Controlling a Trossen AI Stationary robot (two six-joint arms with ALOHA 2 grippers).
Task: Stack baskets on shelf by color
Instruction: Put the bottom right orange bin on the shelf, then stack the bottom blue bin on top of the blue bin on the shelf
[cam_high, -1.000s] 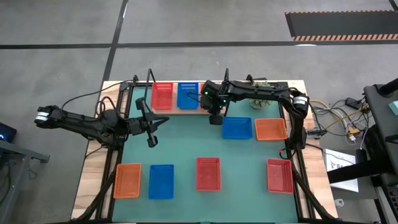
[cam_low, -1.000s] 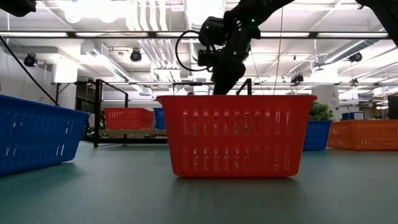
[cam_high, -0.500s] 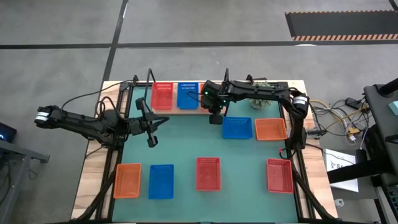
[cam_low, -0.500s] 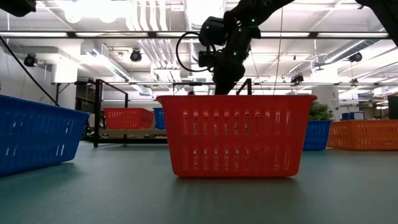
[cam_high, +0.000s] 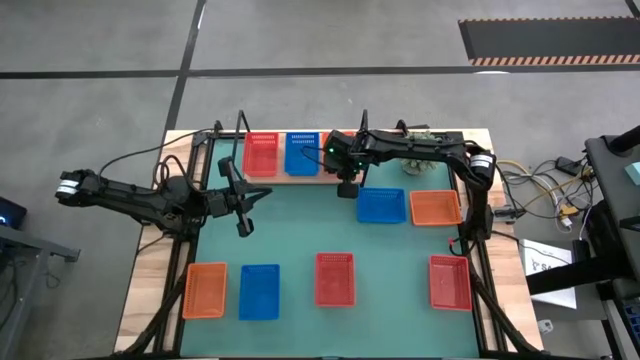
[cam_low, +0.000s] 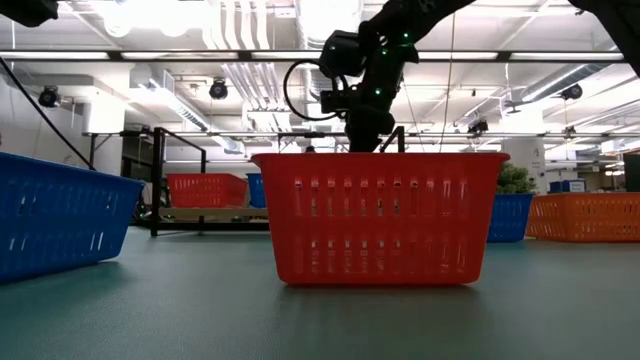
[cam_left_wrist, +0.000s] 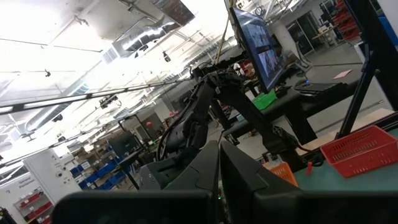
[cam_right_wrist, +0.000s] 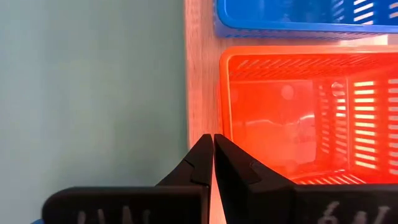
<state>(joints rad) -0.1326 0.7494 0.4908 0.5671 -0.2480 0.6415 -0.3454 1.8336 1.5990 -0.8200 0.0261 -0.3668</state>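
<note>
On the green bench (cam_high: 300, 235), the right pincer (cam_right_wrist: 213, 155) is hovering pressed together, empty, just beside an orange basket (cam_right_wrist: 298, 115) sitting on the shelf (cam_high: 300, 178). The left pincer (cam_high: 243, 228), also pressed together, is waiting over the bench's left side. 6 baskets are lying on the bench.

Baskets (cam_high: 292, 154) side by side on shelf (cam_high: 305, 178), others (cam_high: 335, 279) spread across table (cam_high: 300, 225)

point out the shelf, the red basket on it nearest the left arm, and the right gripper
shelf (cam_high: 322, 178), high view, bare wood strip along its front edge
red basket (cam_high: 261, 154), high view, middle of its mesh floor
right gripper (cam_right_wrist: 213, 144), right wrist view, tips of its shut fingers, over the shelf edge
</note>
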